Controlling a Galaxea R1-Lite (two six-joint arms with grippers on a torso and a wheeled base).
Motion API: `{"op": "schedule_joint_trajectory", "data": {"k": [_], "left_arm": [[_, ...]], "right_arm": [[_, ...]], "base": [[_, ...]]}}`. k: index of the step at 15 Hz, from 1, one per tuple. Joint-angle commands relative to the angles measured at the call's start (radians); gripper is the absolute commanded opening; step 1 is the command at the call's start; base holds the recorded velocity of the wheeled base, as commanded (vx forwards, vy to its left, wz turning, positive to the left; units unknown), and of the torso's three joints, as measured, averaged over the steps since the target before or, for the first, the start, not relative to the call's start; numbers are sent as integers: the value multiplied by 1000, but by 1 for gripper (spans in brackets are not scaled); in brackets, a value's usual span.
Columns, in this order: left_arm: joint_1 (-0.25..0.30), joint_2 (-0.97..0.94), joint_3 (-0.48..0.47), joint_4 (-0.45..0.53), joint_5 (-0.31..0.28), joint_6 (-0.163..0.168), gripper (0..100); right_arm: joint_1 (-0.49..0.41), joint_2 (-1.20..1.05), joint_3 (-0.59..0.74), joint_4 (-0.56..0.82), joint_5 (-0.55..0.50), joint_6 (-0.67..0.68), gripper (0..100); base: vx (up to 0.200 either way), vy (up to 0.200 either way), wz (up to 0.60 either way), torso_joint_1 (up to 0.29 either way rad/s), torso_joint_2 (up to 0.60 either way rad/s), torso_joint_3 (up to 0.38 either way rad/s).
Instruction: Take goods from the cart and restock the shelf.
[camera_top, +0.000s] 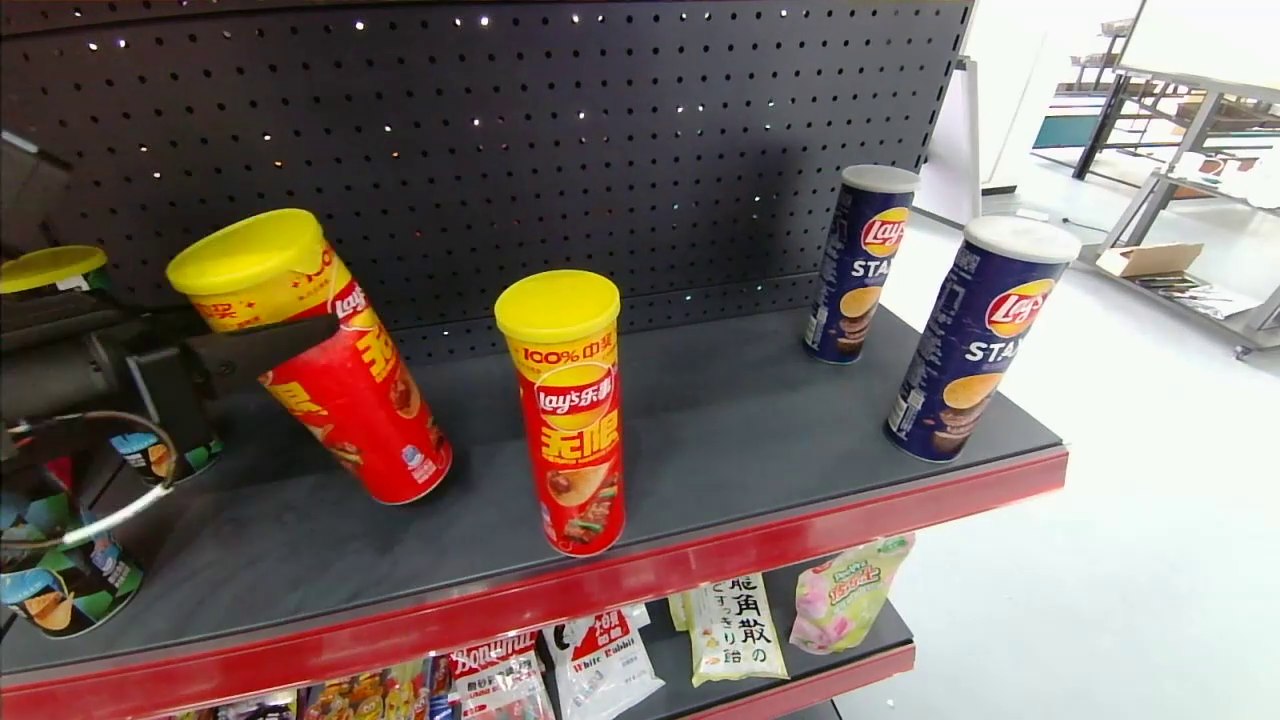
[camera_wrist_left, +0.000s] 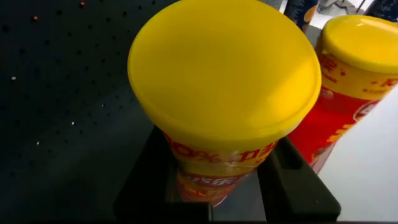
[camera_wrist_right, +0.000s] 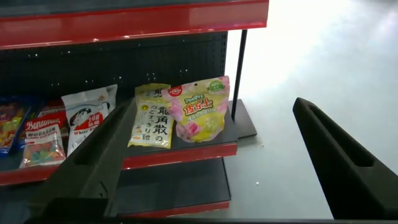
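At the head view's left, our left gripper clenches a tilted red can, base above the shelf, not yet upright and let go beside the standing can, while our right gripper gapes empty.

Far finger of left tool is hidden behind tilted red can. Left wrist view: lid covers that can's lower body, and upright red can is cropped by the frame edge. Also cropped: green can, partly behind cable; lower-shelf bags; finger bases of right tool.
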Motion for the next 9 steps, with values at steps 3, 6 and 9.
{"op": "schedule_joint_trajectory", "data": {"k": [3,6,9], "left_arm": [[-75,225,-98,-104,21,0,0],[-141,322,-187,-119,30,0,0],[-175,392,-244,-122,29,1,0]], "right_arm": [[0,2,0,0,0,0,100],[0,2,0,0,0,0,100],[0,2,0,0,0,0,100]], "base": [[0,0,0,0,0,0],[0,0,0,0,0,0],[0,0,0,0,0,0]]}}
